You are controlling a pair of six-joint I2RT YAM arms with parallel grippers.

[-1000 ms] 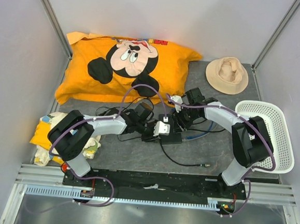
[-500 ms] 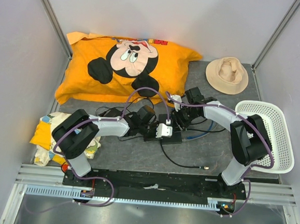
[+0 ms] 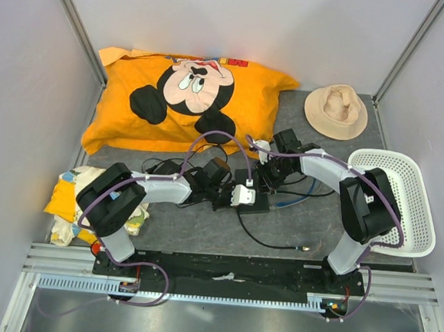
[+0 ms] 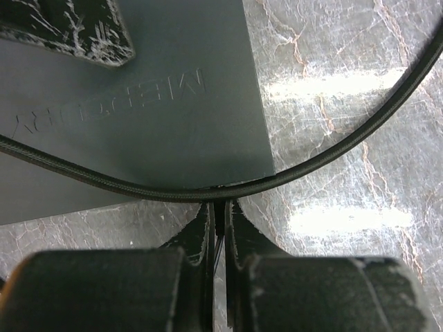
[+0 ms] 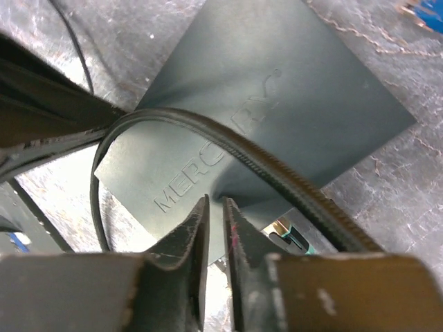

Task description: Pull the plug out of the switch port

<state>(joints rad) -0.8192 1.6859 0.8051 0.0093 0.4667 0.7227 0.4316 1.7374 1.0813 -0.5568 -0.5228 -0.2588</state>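
**Pulling plug: grip body, not cord**

Top: switch (image 3: 257, 207) mid-table betw. arm ends.
L wrist: L gripper (image 4: 217, 207) closed against cable (image 4: 138, 188) at switch edge.
R wrist: R gripper (image 5: 216, 207) jaws nearly together, grip unclear; likely plug (image 5: 289, 235) at switch edge.
Box prob. light, slides; plug stiff, small.

A flat, matte black rectangular switch (image 4: 138, 138) with raised lettering on its top lies on a glossy grey, marble-veined worktop (image 4: 346, 69), filling the upper left of the view with one corner pointing toward the camera. A scuffed black block-shaped part (image 4: 76, 28) sits over its far left area. A thin black braided cable (image 4: 332, 149) sweeps in a shallow arc from the left edge across the switch and up to the right. The left hand (image 4: 216, 206) has its two dark fingers (image 4: 197, 232) pressed almost together, their tips meeting the cable just beside that near corner.
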